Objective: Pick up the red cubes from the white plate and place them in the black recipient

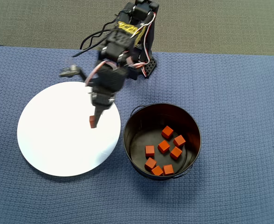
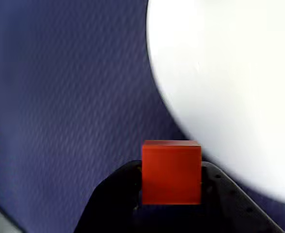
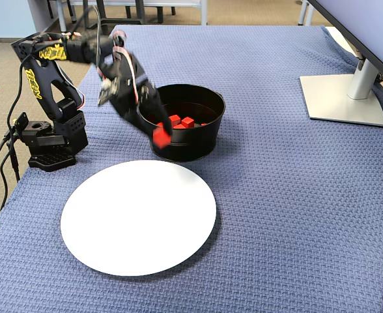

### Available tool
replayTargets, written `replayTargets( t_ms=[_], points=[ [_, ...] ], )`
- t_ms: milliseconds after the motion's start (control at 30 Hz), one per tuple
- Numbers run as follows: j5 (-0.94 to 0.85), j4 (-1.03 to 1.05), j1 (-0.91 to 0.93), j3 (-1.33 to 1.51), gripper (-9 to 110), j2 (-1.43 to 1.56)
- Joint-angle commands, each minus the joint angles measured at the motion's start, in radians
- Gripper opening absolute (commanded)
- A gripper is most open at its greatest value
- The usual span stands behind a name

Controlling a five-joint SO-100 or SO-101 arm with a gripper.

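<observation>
My gripper [image 1: 93,120] is shut on one red cube [image 1: 92,122] and holds it in the air above the right part of the white plate [image 1: 53,140]. The wrist view shows that cube [image 2: 171,172] pinched between the two dark fingers [image 2: 118,194], with the plate's rim [image 2: 229,97] to the upper right. Seen from the fixed view, the held cube [image 3: 161,137] hangs just in front of the black recipient [image 3: 198,147]. Several red cubes [image 1: 164,146] lie on the recipient's floor. No cubes show on the plate.
A blue woven cloth [image 1: 239,93] covers the table. The arm's base [image 3: 51,140] stands at the left with cables trailing off the edge. A monitor stand [image 3: 341,98] sits at the far right of the fixed view.
</observation>
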Motion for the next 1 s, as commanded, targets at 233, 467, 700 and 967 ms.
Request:
replayTargets(
  t_ms=[233, 467, 700, 967],
  points=[
    [0.1, 0.058, -0.426, -0.032, 35, 0.014],
    [-0.187, -0.026, -0.014, 0.077, 24, 0.103],
    [-0.298, -0.304, 0.267, 0.324, 14, 0.166],
    [0.057, -0.178, 0.14, 0.439, 10, 0.299]
  ],
)
